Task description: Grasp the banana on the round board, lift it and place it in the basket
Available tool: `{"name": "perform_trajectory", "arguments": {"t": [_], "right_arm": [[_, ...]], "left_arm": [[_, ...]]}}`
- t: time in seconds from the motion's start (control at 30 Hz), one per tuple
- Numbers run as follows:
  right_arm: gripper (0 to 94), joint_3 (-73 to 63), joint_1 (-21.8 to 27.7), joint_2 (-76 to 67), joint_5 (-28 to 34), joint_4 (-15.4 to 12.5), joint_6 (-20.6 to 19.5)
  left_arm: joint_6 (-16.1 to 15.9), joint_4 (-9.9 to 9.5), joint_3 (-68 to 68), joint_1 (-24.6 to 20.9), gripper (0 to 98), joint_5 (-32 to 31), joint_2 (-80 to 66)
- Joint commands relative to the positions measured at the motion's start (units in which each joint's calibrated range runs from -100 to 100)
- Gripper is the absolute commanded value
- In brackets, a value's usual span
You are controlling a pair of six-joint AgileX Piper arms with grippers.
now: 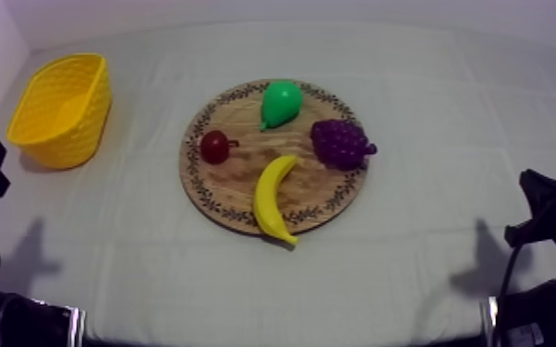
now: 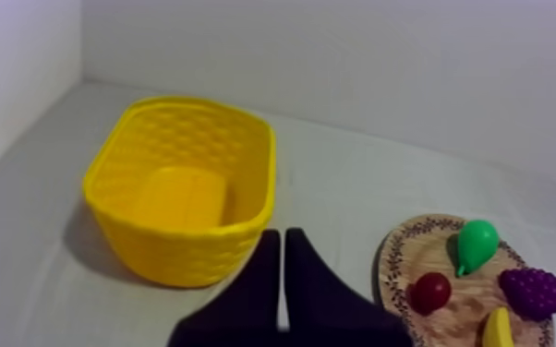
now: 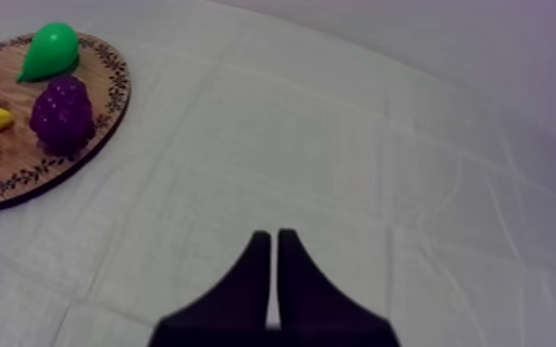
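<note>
Pressed-together fingers on my left gripper (image 2: 283, 234) and right gripper (image 3: 273, 235): empty, because the banana (image 1: 273, 198) lies untouched on the board (image 1: 240, 177)

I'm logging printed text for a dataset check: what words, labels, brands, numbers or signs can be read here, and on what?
None can be read. The round wooden board has only a dark leafy pattern round its rim, no letters. The yellow woven plastic basket, yellow toy banana, green pear, purple bunch of grapes, small red fruit and grey-white cloth bear no writing.
</note>
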Motion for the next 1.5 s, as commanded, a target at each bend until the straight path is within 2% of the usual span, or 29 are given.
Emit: {"name": "perform_trajectory", "arguments": {"t": [0.0, 0.17, 0.4, 0.57, 0.77, 1.07, 1.23, 1.33, 1.47], "right_arm": [[0.6, 0.0, 0.0, 0.0, 0.0, 0.0, 0.0], [0.6, 0.0, 0.0, 0.0, 0.0, 0.0, 0.0], [0.6, 0.0, 0.0, 0.0, 0.0, 0.0, 0.0], [0.6, 0.0, 0.0, 0.0, 0.0, 0.0, 0.0], [0.6, 0.0, 0.0, 0.0, 0.0, 0.0, 0.0], [0.6, 0.0, 0.0, 0.0, 0.0, 0.0, 0.0], [0.6, 0.0, 0.0, 0.0, 0.0, 0.0, 0.0], [0.6, 0.0, 0.0, 0.0, 0.0, 0.0, 0.0], [0.6, 0.0, 0.0, 0.0, 0.0, 0.0, 0.0]], "left_arm": [[-0.5, 0.02, -5.9, 1.0, 0.1, 0.7, 3.5], [-2.2, 0.24, -16.6, 3.0, 0.1, 2.9, 11.4], [-5.8, 2.05, -31.4, 6.3, 0.1, 8.2, 21.8], [-6.5, 2.65, -38.6, 9.5, 0.1, 11.0, 28.0], [-7.1, 4.26, -43.6, 13.7, 0.1, 12.7, 33.8], [-3.8, 4.21, -47.6, 20.0, 0.1, 13.1, 44.0], [2.0, -0.53, -50.7, 25.5, 0.1, 12.4, 51.9], [4.1, -1.57, -51.7, 27.3, 0.1, 11.7, 56.1], [5.6, -1.95, -52.2, 29.2, 0.1, 10.4, 60.7]]}}
